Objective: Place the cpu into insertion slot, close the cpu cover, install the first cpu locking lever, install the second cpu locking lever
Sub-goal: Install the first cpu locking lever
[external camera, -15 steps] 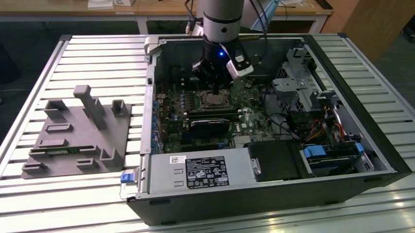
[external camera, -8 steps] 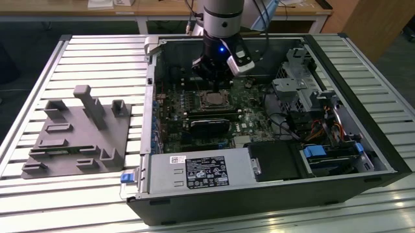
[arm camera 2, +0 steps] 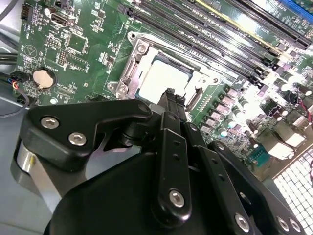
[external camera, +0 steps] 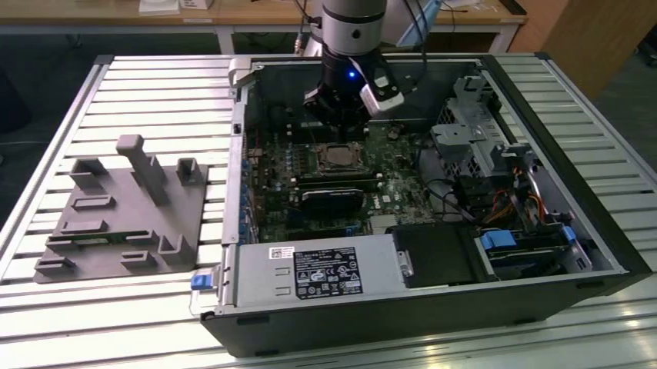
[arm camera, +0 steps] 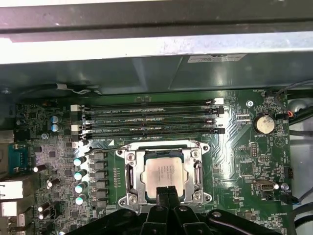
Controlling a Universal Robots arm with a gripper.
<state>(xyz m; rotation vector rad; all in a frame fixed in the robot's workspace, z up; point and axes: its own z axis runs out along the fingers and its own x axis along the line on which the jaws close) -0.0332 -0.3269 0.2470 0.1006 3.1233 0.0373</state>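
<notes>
The cpu (arm camera: 164,171) lies in the socket, the cpu cover (arm camera: 131,174) flat around it. The gripper (arm camera: 164,191) hangs just above, clenched and empty.

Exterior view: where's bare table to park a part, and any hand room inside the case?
Bare slats on the ribbed metal table beyond the grey plastic fixture, and on its near side. Crowded: open black computer case, robot arm over the green motherboard.

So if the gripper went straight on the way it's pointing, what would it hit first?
Probably the chip, near its edge, or the metal cover framing it. The gripper points down at that spot, but depth is unclear.
</notes>
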